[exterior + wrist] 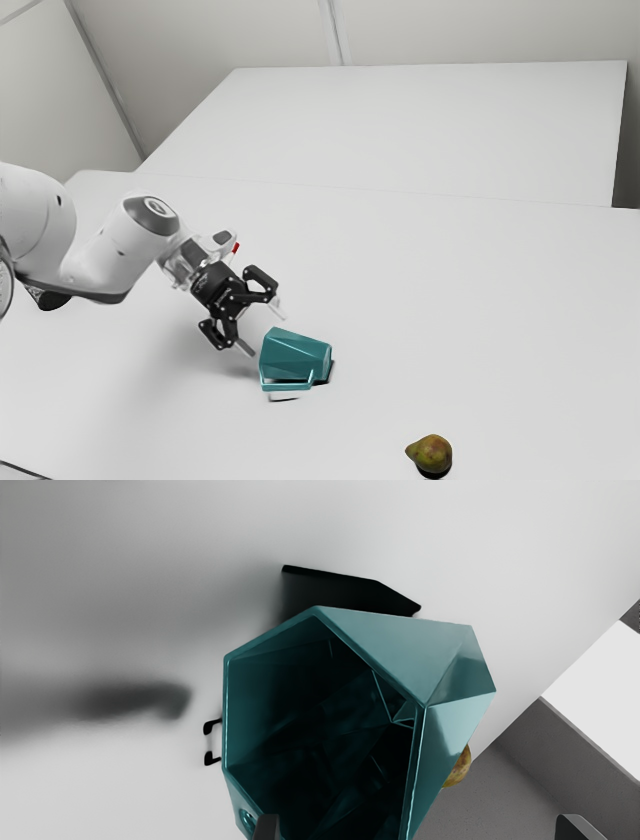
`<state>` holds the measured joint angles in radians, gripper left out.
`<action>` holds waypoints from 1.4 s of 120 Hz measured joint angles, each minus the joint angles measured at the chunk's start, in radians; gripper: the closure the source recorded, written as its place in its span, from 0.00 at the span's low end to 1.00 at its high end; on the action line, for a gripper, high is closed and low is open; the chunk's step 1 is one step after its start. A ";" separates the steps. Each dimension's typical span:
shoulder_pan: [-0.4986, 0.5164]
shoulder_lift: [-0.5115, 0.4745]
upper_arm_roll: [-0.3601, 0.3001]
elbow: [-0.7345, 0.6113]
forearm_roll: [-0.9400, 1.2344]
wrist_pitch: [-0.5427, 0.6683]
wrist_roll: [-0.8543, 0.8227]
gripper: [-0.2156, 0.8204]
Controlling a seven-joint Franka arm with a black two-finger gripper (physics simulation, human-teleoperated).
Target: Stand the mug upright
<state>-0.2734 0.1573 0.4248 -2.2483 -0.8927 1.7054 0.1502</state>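
The teal faceted mug (296, 355) lies on its side on the white table, its handle toward the exterior view's bottom edge. Just off its exterior-view left end is my gripper (262, 333), fingers spread and holding nothing. In the wrist view the mug (445, 665) turns its dark open mouth toward the hand. There my gripper (417, 827) is open, one fingertip overlapping the mouth's lower part and the other out beyond the mug's side. Whether a finger touches the mug I cannot tell.
A brown-green pear (431, 453) rests on the table toward the exterior view's bottom right; part of the pear (461, 769) peeks out behind the mug in the wrist view. The white table (480, 300) extends around the mug, with a raised white surface (420, 120) behind.
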 joint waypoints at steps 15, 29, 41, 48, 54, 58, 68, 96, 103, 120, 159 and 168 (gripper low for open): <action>-0.006 0.015 0.000 0.001 -0.022 0.020 -0.002 0.21; -0.018 0.027 0.000 0.001 -0.055 0.046 -0.004 0.21; -0.026 0.030 0.000 0.000 -0.076 0.068 -0.006 0.27; -0.029 0.030 0.000 0.000 -0.083 0.078 -0.007 0.32; -0.032 0.030 0.000 0.000 -0.087 0.088 -0.008 0.38; -0.034 0.030 -0.001 0.000 -0.090 0.094 -0.009 0.43; -0.046 0.031 -0.001 0.000 -0.100 0.109 -0.012 0.55; -0.060 0.039 0.000 -0.002 -0.114 0.136 -0.020 0.81; -0.060 0.039 0.000 -0.001 -0.114 0.140 -0.022 0.84; -0.061 0.026 0.000 -0.002 -0.113 0.143 -0.026 0.88; -0.062 -0.018 0.000 -0.005 -0.098 0.140 -0.032 0.96; -0.061 -0.026 0.000 -0.003 -0.080 0.141 -0.034 0.96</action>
<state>-0.3346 0.1309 0.4249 -2.2513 -0.9727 1.8460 0.1158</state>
